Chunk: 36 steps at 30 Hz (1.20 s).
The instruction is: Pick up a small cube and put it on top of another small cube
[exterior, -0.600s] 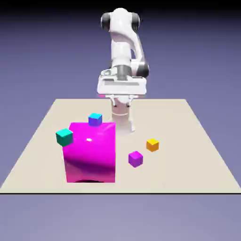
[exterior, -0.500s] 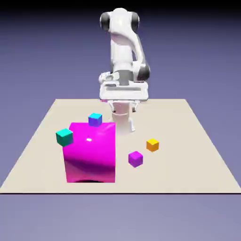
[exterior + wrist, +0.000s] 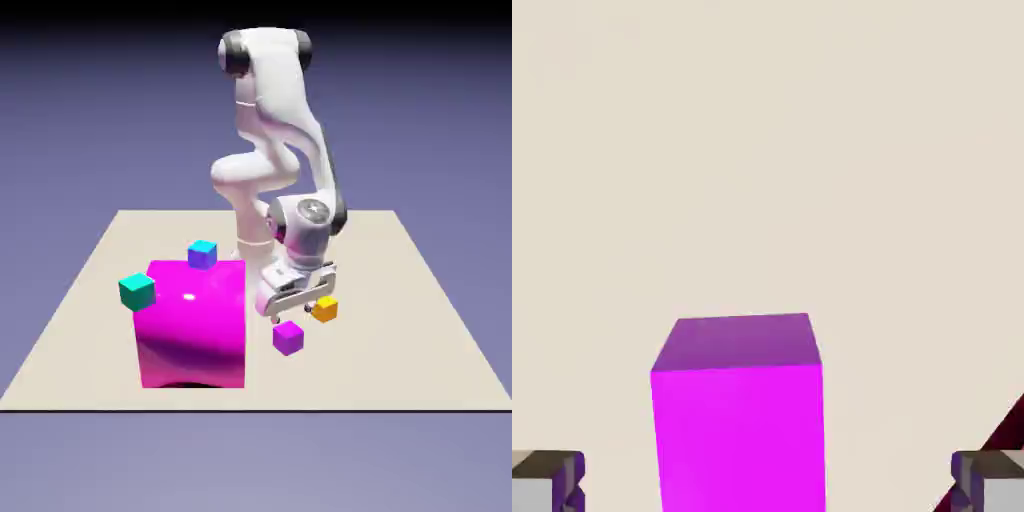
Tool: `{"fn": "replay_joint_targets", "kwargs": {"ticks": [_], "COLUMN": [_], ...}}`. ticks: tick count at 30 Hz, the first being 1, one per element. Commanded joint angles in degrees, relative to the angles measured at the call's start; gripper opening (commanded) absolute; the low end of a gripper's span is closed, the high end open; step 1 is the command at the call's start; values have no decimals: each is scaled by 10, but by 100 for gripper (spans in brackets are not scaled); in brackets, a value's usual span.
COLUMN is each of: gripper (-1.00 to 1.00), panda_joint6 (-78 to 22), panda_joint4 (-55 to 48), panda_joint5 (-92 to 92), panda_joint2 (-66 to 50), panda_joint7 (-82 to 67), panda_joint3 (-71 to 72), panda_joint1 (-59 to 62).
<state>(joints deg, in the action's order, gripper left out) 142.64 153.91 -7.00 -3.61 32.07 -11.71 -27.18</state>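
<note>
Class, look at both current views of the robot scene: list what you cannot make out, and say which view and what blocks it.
- Tool, exterior view: its fingertips are too small to tell how far above the purple cube they are.
- Purple cube, hand view: its lower part is cut off by the bottom edge.
- Orange cube, exterior view: partly covered by the tool.
- Big magenta cylinder, exterior view: part of its top edge is hidden behind the light-blue-topped cube.

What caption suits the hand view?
Open gripper poised over the small plain purple cube on the beige table.
</note>
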Motion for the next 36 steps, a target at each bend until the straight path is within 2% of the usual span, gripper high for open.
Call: {"fn": "replay_joint_targets", "kwargs": {"ticks": [1,6,7,15,25,33,36], "gripper": [0,0,-100,-100,-100,-100,-100], "panda_joint6": [21,126,126,-20,-269,-465,-444], "panda_joint4": [1,5,5,-3,-110,-134,-114], "panda_joint5": [3,17,17,10,-13,-34,-38], "panda_joint2": [-21,-121,-121,4,201,334,333], "panda_joint7": [-2,-11,-11,-19,-1,16,18], "panda_joint3": [3,15,15,17,56,-19,-23], "panda_joint1": [3,17,17,8,155,300,303]}}
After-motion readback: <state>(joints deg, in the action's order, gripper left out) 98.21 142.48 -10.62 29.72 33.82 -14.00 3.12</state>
